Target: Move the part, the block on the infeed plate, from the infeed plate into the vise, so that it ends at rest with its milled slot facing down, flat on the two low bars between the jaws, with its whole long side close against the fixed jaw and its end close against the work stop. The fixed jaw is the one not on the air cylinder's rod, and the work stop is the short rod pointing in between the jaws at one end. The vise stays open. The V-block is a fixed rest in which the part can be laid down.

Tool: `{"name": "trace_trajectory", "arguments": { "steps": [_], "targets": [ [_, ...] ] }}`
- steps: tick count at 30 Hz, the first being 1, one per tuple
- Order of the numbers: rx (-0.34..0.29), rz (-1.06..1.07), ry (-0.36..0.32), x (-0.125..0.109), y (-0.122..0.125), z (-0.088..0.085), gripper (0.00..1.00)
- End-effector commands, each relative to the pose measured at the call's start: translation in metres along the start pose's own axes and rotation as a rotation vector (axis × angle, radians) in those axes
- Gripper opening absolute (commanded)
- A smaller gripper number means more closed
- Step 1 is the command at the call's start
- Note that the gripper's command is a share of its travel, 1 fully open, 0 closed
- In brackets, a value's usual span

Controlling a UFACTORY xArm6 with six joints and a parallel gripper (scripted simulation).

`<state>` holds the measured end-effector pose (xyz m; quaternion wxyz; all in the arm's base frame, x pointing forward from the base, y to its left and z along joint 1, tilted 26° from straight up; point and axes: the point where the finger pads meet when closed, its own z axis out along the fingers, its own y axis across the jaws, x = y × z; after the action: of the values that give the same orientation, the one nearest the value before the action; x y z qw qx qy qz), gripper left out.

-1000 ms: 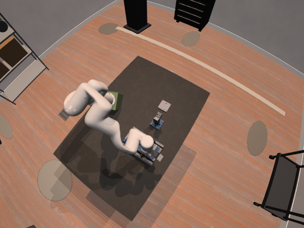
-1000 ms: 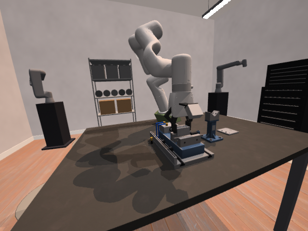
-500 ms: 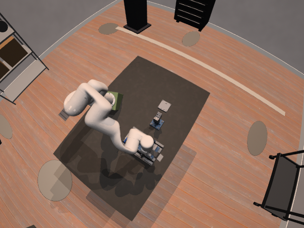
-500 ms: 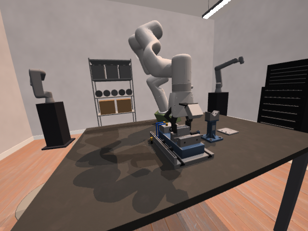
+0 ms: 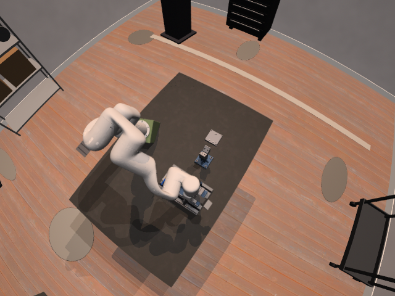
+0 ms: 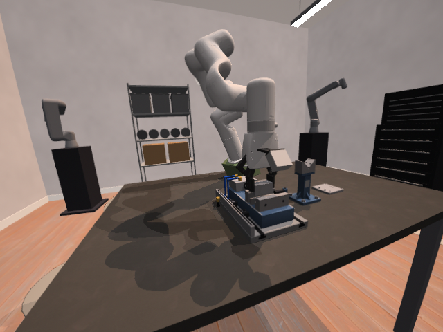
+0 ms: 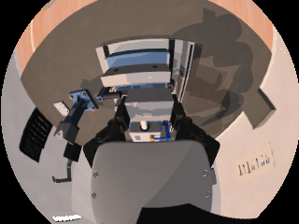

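My gripper (image 6: 258, 178) hangs straight down over the blue-based vise (image 6: 262, 209) and is shut on the part (image 6: 262, 185), a grey block held between the two dark fingers at about jaw height. I cannot tell whether the part touches the low bars or a jaw. In the wrist view the part (image 7: 149, 108) sits between the fingers, with the vise (image 7: 140, 69) just beyond. From above, the arm's wrist (image 5: 184, 186) hides the gripper and the part over the vise (image 5: 194, 197). The infeed plate (image 6: 327, 188) lies bare; it also shows in the top view (image 5: 213, 137).
The V-block (image 6: 304, 178) stands on its blue foot just right of the vise, between the vise and the infeed plate; it also shows in the top view (image 5: 203, 157). The arm's green base (image 5: 148, 130) is at the table's far side. Blue air fittings (image 6: 228, 180) rise at the vise's back end.
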<state>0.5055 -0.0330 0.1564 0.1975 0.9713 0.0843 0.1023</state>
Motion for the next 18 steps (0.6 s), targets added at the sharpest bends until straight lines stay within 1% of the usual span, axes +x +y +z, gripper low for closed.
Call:
{"name": "trace_trajectory", "arguments": {
  "steps": [1, 18],
  "targets": [
    [0.0, 0.001, 0.004, 0.0015, 0.0004, -0.0008, 0.0],
    [0.0, 0.001, 0.004, 0.0015, 0.0004, 0.0037, 0.0]
  ]
}}
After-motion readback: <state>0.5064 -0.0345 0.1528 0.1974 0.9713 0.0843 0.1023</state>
